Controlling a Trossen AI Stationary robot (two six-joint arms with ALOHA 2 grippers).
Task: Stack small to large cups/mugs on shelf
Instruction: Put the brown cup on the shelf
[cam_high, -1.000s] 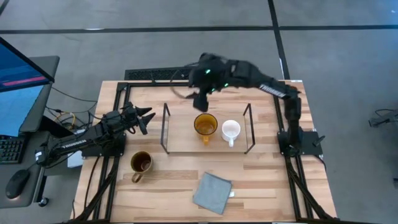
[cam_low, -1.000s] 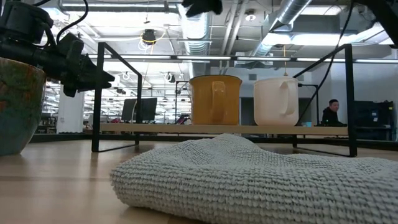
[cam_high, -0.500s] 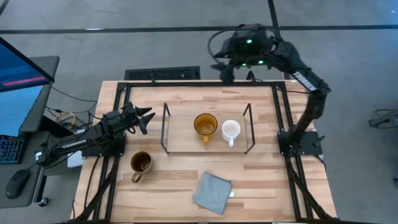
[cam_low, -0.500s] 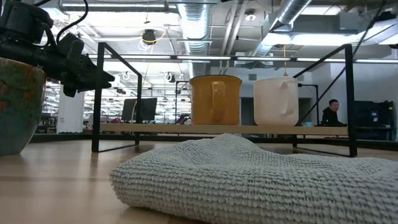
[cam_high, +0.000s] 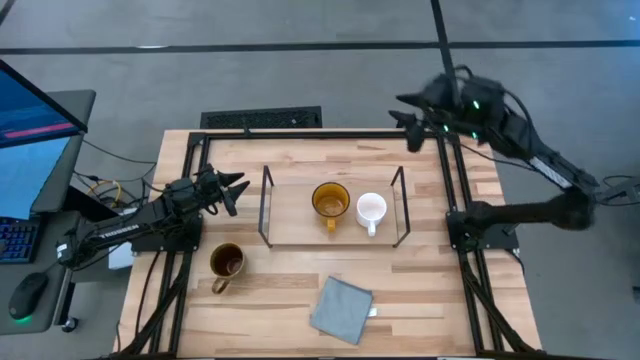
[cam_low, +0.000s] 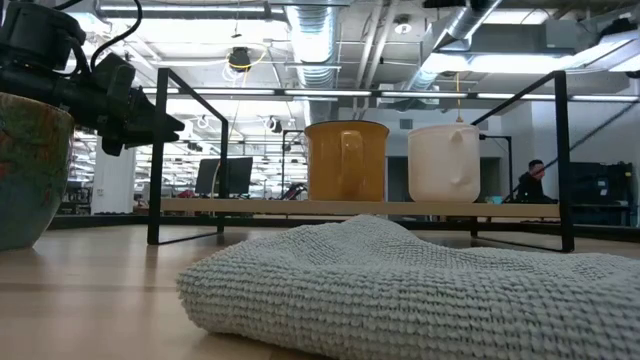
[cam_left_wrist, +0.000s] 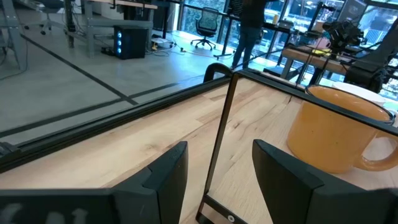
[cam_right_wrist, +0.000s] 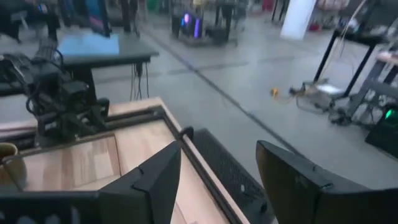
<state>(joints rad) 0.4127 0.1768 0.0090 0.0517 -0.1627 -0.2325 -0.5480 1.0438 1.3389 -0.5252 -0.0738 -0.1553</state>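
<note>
The shelf (cam_high: 300, 228), a light-wood board with black wire end frames, lies mid-table. On it stand the amber glass mug (cam_high: 330, 201) and, to its right, the small white mug (cam_high: 371, 209), both upright with handles toward the near edge. They also show in the low view, amber (cam_low: 345, 160) and white (cam_low: 445, 163). The brownish-tan mug (cam_high: 226, 263) stands on the table, near-left of the shelf. My left gripper (cam_high: 233, 190) is open and empty, left of the shelf's left frame (cam_left_wrist: 219, 146). My right gripper (cam_high: 405, 118) is open and empty, up over the table's far-right edge.
A grey knitted cloth (cam_high: 341, 309) lies on the table near the front edge, in front of the shelf; it fills the low view's foreground (cam_low: 400, 290). Black rails (cam_high: 300, 133) run along the table's far and side edges. A monitor (cam_high: 30, 110) stands off the table's left.
My right gripper has drawn away from above the amber mug, going up and toward the table's far edge, then toward the right edge, so it now hangs over the far-right corner. The mugs stay in place on the shelf.
</note>
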